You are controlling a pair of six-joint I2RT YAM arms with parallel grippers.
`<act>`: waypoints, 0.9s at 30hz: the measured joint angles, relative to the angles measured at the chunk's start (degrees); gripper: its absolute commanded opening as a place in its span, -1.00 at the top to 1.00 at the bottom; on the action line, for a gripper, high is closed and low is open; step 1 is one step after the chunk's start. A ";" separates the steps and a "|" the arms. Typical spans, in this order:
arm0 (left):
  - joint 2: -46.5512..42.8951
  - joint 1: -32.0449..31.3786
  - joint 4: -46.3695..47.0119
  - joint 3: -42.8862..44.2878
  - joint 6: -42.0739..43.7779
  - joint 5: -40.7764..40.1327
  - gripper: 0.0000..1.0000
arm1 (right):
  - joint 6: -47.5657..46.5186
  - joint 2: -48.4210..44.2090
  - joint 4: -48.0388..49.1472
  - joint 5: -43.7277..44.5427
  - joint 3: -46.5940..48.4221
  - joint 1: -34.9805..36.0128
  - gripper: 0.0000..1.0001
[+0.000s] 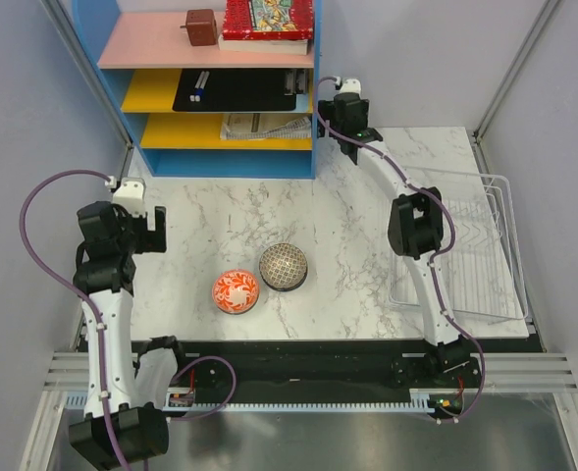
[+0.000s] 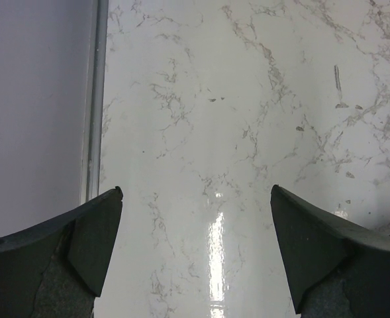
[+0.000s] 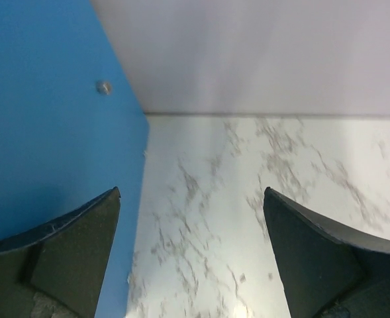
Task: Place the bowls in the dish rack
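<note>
Orange bowl (image 1: 236,291) and grey bowl (image 1: 283,267) sit near the tabletop's (image 1: 318,221) front edge; left fingers (image 2: 92,235) and right fingers (image 3: 82,242) are spread.

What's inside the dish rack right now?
Nothing shows inside the dish rack, only its own ridges. The right arm covers its left edge, so that strip is hidden.
</note>
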 measured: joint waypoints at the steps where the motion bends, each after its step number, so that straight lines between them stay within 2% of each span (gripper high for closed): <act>1: 0.02 0.00 -0.09 0.11 0.09 0.68 -0.99 | 0.52 -1.01 -0.20 1.99 -1.66 0.31 -0.95; 5: 0.31 -0.07 -0.24 1.53 1.09 5.35 -0.99 | 1.99 -8.26 -0.90 7.72 -13.07 1.81 -0.95; 9: 1.51 -0.90 -0.22 3.56 2.03 10.97 -0.99 | -1.18 -19.74 -2.23 6.64 -25.20 2.38 -0.95; 12: 3.43 -3.56 -0.13 5.55 2.51 14.47 -0.99 | -5.60 -29.20 -4.04 5.66 -30.82 2.16 -0.95; 15: 5.14 -10.12 0.76 6.93 2.95 15.26 -0.99 | -10.32 -38.66 -5.22 4.66 -33.92 1.14 -0.95; 20: 9.92 -26.97 3.37 8.63 5.22 10.54 -0.99 | -17.00 -50.56 -8.35 3.39 -37.57 -2.03 -0.96; 27: 24.33 -45.64 9.68 16.90 12.61 -1.66 -0.99 | -25.00 -57.92 -17.97 -0.96 -43.63 -7.21 -0.95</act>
